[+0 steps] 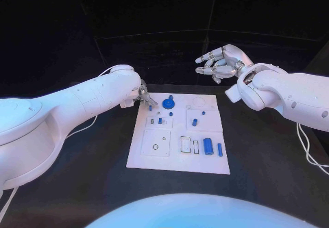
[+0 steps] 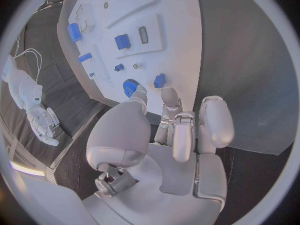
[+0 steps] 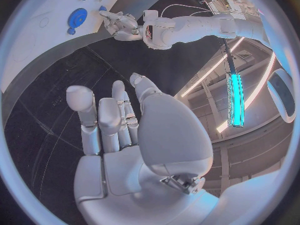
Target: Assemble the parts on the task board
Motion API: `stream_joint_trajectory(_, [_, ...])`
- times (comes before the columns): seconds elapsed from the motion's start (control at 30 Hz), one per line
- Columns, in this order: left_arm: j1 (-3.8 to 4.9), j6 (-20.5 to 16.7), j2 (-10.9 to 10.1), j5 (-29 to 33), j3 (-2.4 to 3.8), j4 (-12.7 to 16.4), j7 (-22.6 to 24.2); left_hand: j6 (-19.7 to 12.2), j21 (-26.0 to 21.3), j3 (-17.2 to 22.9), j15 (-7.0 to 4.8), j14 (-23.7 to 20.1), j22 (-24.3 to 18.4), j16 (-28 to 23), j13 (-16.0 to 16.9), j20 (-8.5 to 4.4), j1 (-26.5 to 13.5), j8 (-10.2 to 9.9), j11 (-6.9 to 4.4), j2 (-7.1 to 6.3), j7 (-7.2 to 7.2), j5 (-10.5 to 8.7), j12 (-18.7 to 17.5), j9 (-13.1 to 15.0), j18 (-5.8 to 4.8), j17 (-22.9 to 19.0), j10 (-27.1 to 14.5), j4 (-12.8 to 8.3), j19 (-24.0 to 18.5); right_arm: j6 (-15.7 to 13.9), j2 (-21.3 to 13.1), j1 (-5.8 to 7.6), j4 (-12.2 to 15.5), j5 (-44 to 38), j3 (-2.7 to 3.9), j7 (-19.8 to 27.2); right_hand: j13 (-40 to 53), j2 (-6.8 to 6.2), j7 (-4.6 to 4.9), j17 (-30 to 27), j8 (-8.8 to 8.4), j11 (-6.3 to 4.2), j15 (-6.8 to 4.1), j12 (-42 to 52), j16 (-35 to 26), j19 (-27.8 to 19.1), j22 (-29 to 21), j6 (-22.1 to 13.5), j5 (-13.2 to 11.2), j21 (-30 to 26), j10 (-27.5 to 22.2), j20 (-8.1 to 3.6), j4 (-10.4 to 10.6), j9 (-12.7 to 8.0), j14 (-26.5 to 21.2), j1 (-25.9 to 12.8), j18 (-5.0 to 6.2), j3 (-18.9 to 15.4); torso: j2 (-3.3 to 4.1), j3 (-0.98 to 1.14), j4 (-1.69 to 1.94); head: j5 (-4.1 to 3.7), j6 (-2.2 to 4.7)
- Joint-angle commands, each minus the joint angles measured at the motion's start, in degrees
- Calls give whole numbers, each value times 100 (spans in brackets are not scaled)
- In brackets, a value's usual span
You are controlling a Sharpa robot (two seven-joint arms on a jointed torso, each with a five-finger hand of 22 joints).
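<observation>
A: Head view, status of the task board?
B: The task board lies flat at the middle of the black surface, with bare surface to its left, right and near edges. Blue parts sit on it: a round blue part near the far edge, a wide blue block and a slim blue bar toward the near right.
A: Hands?
B: The left hand is at the board's far-left corner, fingers reaching over the edge. The right hand is raised beyond the far-right corner, well apart from the board, fingers spread, holding nothing.
A: Left wrist view?
B: The left hand has its fingers over the board edge, tips just beside the round blue part and a small blue peg. Whether they pinch anything cannot be told.
A: Right wrist view?
B: The right hand is open over bare surface; the board's edge curves beyond it.
</observation>
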Motion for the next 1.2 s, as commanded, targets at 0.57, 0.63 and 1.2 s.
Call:
stream_joint_trajectory(0.57, [-12, 175, 54, -55, 4, -31, 59, 83, 25, 5, -38, 596, 20, 18, -29, -17, 289, 23, -5, 154, -13, -9, -13, -9, -16, 1509, 65, -136, 44, -7, 12, 13, 5, -8, 4, 45, -5, -38, -15, 5, 6, -14, -3, -7, -25, 38, -2, -17, 38, -30, 35, 10, 5, -5, 15, -14, 72, 30, 5, 1, 4, -16, -1])
stream_joint_trajectory(0.63, [-14, 180, 59, -55, 4, -36, 61, 84, 27, 13, -39, 596, 24, 18, -32, -18, 318, 21, -5, 174, -13, -9, -16, -9, -17, 1509, 65, -153, 45, -6, 15, 13, 4, -8, 4, 45, -5, -38, -15, 5, 6, -14, -3, -7, -25, 38, -2, -17, 38, -30, 35, 10, 5, -5, 15, -14, 72, 30, 5, -1, 4, -18, -1])
stream_joint_trajectory(1.2, [-37, 179, 102, -54, 4, -83, 83, 91, 20, 141, -43, 596, 28, 18, -56, -22, 574, 1, -11, 354, -16, -8, -49, -18, -17, 1509, 71, -329, 40, -7, 21, 13, 9, -8, 4, 48, -5, -38, -15, 5, 6, -14, -3, -7, -25, 38, -2, -17, 38, -30, 35, 10, 5, -5, 15, -14, 72, 30, 7, 2, 5, -27, -1])
